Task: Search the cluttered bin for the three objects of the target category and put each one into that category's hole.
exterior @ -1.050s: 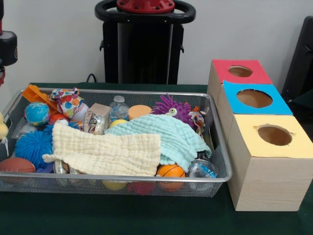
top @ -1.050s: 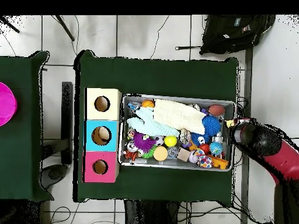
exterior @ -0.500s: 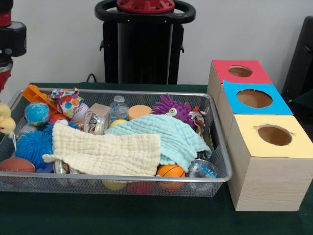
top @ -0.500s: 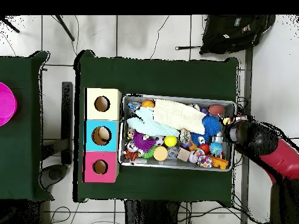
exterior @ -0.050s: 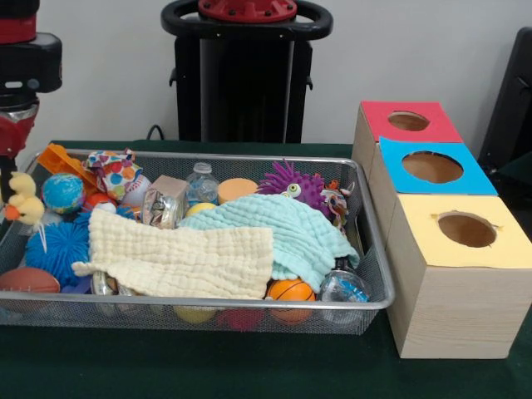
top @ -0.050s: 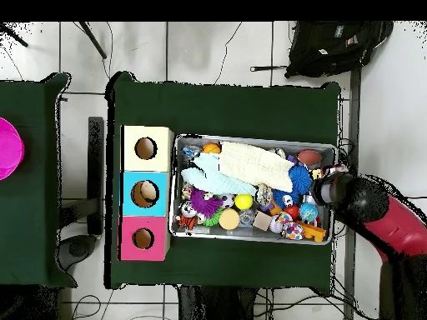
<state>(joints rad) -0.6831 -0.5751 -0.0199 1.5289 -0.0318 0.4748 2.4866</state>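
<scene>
A small yellow plush duck (exterior @ -0.050s: 23,201) hangs just above the left end of the wire mesh bin (exterior @ -0.050s: 208,303), with my gripper (exterior @ -0.050s: 15,181) shut on it. In the overhead view the arm's black head (top @ -0.050s: 335,190) covers the gripper, and the duck's yellow shows beside it at the right end of the bin (top @ -0.050s: 250,237). The bin holds a cream cloth (exterior @ -0.050s: 183,258), a mint cloth (exterior @ -0.050s: 283,229), a purple spiky toy (exterior @ -0.050s: 291,183), a blue spiky ball (exterior @ -0.050s: 54,249), balls and bottles. Beside the bin stand three boxes with holes: yellow (exterior @ -0.050s: 499,249), blue (exterior @ -0.050s: 478,179), red (exterior @ -0.050s: 445,125).
A black bag (top @ -0.050s: 334,46) lies on the floor beyond the table. A magenta disc (top @ -0.050s: 7,148) sits on a second table past the boxes. A black chair (exterior @ -0.050s: 515,100) stands behind the boxes.
The arm has moved inward over the bin's end, carrying the duck a little higher and further over the mesh rim.
</scene>
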